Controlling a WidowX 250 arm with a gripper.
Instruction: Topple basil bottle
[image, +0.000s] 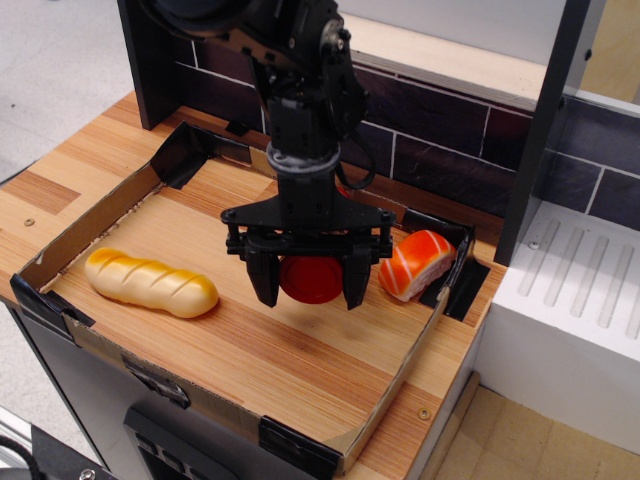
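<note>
The basil bottle (312, 279) lies tipped over inside the shallow cardboard tray (95, 222), with its red cap facing the camera; the jar body and label are hidden behind the cap and the gripper. My gripper (311, 296) points straight down over it. One black finger (266, 282) stands at the left of the cap and the other at the right, both tight against it. The fingertips reach down to about the tray floor.
A yellow bread loaf (150, 282) lies at the tray's left. An orange-and-white sushi piece (417, 264) sits in the far right corner, close to the right finger. A dark tiled wall (450, 150) is behind, and a white ribbed unit (570, 290) and a black post (540, 130) stand to the right.
</note>
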